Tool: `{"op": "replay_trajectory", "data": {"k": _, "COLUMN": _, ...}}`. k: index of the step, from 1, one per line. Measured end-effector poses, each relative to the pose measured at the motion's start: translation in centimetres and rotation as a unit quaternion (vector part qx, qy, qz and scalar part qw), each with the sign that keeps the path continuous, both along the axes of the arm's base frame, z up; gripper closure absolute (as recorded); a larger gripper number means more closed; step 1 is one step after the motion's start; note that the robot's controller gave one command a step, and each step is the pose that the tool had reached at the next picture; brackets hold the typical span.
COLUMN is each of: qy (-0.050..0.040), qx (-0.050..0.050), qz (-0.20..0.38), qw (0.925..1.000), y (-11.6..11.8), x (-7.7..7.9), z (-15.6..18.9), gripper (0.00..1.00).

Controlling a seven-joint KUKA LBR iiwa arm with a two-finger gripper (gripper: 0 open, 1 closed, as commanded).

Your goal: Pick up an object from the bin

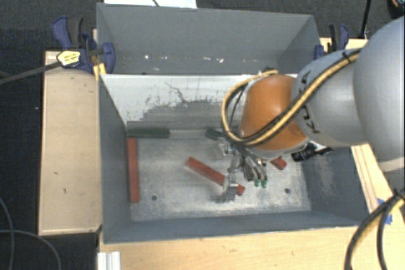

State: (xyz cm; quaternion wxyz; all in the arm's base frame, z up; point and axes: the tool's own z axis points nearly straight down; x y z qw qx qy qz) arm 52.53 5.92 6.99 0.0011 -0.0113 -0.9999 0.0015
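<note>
Camera view: slanted red bar (pixel 204 169) lies just left of pincer (pixel 233 189).

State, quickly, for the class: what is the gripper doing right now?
Gripper: cannot be told; it sits by the right end of the middle red bar.

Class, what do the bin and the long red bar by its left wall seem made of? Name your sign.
Bin: matt grey sheet metal, likely; pale scratches and scuffs mark its back wall. Long red bar: perhaps painted wood or plastic; dull red, straight edges.
</note>
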Motion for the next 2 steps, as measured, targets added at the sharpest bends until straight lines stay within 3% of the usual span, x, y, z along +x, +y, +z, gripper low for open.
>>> {"op": "replay_trajectory", "data": {"k": 1, "qy": -0.0016, "qx": 0.002, "qz": 0.001, "qw": 1.0, "y": 0.5, "x": 0.1, "z": 0.1, "gripper": 1.0}}
{"op": "replay_trajectory", "data": {"k": 2, "qy": -0.0065, "qx": 0.002, "qz": 0.046, "qw": 0.9989, "y": -0.9, "x": 0.7, "z": 14.1, "gripper": 1.0}}
